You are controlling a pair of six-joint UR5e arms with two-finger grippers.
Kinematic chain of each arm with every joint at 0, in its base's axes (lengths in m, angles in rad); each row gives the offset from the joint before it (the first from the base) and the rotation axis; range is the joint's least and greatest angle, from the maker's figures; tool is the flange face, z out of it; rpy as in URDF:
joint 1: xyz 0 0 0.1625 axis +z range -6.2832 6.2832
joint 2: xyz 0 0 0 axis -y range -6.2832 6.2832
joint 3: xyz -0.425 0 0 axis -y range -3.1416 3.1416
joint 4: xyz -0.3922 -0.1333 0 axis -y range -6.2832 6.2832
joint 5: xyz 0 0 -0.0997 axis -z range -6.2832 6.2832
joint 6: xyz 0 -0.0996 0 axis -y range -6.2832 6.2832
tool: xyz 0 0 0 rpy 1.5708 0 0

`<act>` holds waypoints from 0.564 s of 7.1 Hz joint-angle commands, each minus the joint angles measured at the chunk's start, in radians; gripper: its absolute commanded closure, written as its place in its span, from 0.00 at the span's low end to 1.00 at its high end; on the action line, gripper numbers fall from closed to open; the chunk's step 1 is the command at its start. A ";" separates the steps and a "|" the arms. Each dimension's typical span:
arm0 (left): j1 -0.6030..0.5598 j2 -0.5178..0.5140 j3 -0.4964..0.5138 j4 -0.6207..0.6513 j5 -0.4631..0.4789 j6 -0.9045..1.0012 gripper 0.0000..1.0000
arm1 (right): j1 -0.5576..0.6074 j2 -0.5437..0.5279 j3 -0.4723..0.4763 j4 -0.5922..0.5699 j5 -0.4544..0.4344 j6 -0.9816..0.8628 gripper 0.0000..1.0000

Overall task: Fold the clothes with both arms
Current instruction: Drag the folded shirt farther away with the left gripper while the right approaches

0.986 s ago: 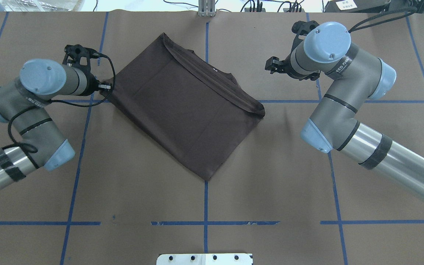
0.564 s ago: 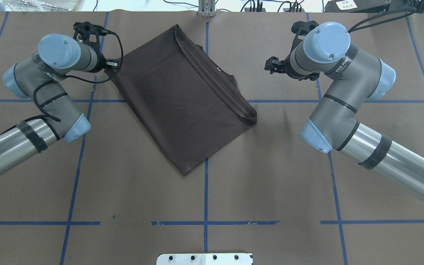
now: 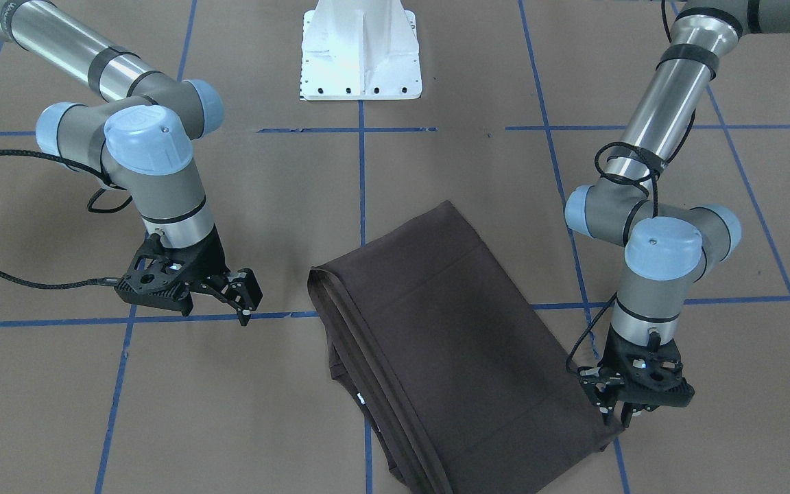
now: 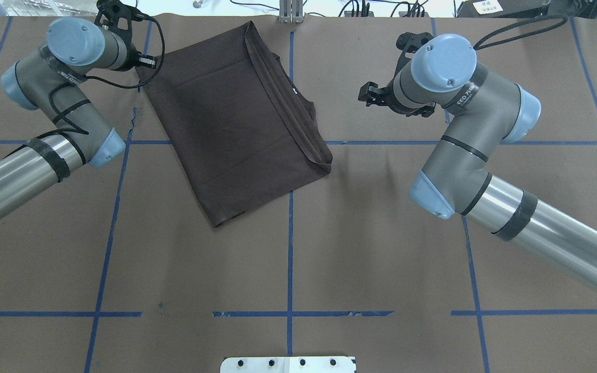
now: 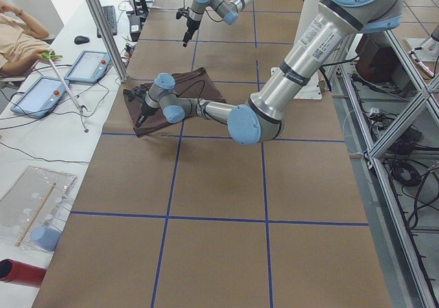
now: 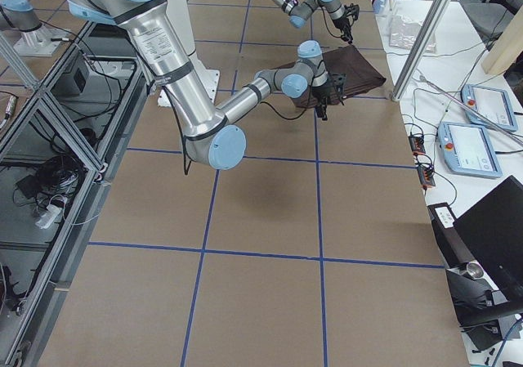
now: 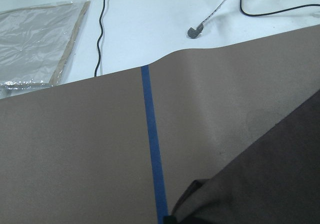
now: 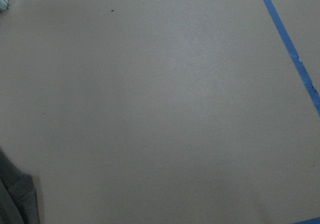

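The dark brown T-shirt (image 4: 236,114) lies folded into a slanted rectangle at the far middle of the table, its ribbed collar edge and a small white tag on its right side. It also shows in the front view (image 3: 450,350). My left gripper (image 3: 616,414) is just opening at the shirt's far-left corner, low at the table; in the overhead view (image 4: 143,63) the wrist mostly hides it. The left wrist view shows the cloth (image 7: 270,184) beside a blue tape line. My right gripper (image 3: 244,302) is open and empty, hovering right of the shirt (image 4: 367,96).
The white pedestal base (image 3: 361,55) stands at the near edge. The table's far edge (image 4: 298,15), with cables behind it, is right next to the shirt. A clear plastic bag (image 7: 35,39) lies beyond that edge. Blue tape lines (image 4: 289,259) cross the brown table cover.
My left gripper has pulled the shirt's corner toward the far left, dragging and turning the shirt that way. My right arm has shifted slightly left, its gripper still open.
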 commanded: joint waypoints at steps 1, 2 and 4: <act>-0.013 0.084 -0.158 0.002 -0.147 0.022 0.00 | -0.044 0.125 -0.092 0.013 -0.064 0.126 0.16; -0.011 0.098 -0.180 0.001 -0.149 0.012 0.00 | -0.075 0.201 -0.217 0.101 -0.097 0.166 0.33; 0.001 0.103 -0.186 -0.012 -0.150 -0.026 0.00 | -0.115 0.317 -0.365 0.141 -0.142 0.168 0.40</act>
